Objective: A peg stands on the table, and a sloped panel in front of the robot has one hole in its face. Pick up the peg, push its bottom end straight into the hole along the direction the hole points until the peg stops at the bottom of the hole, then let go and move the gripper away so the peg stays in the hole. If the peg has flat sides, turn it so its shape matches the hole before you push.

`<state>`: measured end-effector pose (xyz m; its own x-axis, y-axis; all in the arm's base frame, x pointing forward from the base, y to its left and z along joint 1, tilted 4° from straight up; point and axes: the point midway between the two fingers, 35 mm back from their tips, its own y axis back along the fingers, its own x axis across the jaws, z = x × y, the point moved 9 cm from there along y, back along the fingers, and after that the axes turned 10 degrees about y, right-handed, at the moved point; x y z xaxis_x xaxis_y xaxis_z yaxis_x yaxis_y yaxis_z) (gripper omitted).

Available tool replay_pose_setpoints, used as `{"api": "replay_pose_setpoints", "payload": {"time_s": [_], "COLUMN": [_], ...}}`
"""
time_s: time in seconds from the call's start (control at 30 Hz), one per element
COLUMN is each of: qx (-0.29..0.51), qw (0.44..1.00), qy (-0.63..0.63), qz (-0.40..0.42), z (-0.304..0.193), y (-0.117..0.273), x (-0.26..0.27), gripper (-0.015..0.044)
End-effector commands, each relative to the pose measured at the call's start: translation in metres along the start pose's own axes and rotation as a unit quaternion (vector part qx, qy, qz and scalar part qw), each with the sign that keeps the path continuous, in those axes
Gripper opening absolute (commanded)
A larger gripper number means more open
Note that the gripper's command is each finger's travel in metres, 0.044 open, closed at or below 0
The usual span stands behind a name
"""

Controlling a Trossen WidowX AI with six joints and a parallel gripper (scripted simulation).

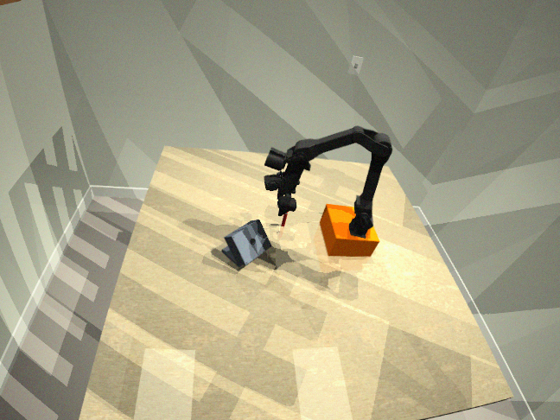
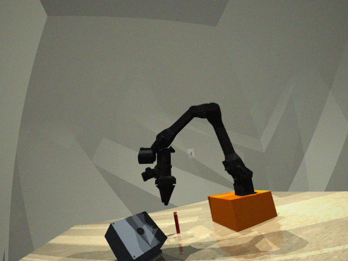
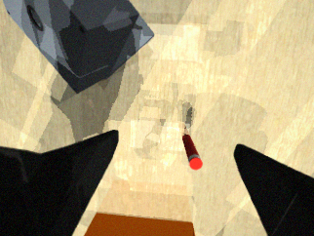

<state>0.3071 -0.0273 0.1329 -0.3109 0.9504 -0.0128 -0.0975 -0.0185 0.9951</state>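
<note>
Peg (image 1: 283, 219) (image 2: 176, 222) (image 3: 190, 147), red and slim with a grey band near its top, stands upright on the pale wooden desk (image 1: 217, 361) (image 2: 314, 238) (image 3: 273, 63), between the sloped panel and the orange box, touching neither; going left to right in the outside view, first comes the panel (image 1: 246, 245) (image 2: 126, 238) (image 3: 54, 41), a grey-blue block with its face tilted up and one round dark hole (image 1: 253, 241) (image 2: 140, 231) (image 3: 35, 18) in it, nothing pushed in there; next, above the desk and pointing down, hangs the black tool (image 1: 285, 212) (image 2: 166, 204) (image 3: 176, 142), its two fingers set wide with nothing gripped, and in the wrist view the peg's bright red top shows in the gap between them, nearer the right-hand finger in that picture; then the peg itself; and last, at the right, the orange box (image 1: 350, 247) (image 2: 255, 211) (image 3: 141, 226), which sits on the desk and carries the foot of the black arm (image 1: 332, 137) (image 2: 224, 135), bent in a high arch over toward the peg
</note>
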Motion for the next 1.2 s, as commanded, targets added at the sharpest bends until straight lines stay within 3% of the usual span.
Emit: {"api": "replay_pose_setpoints", "payload": {"time_s": [0.0, 0.2, 1.17], "qx": [0.036, 0.07, 0.071], "qw": [0.999, 0.997, 0.997], "qy": [-0.017, -0.042, -0.043], "qz": [0.002, 0.005, 0.005], "z": [-0.013, -0.028, -0.033], "y": [-0.011, -0.019, -0.057], "x": [-0.009, -0.023, -0.024], "gripper": [0.044, 0.044, 0.044]}}
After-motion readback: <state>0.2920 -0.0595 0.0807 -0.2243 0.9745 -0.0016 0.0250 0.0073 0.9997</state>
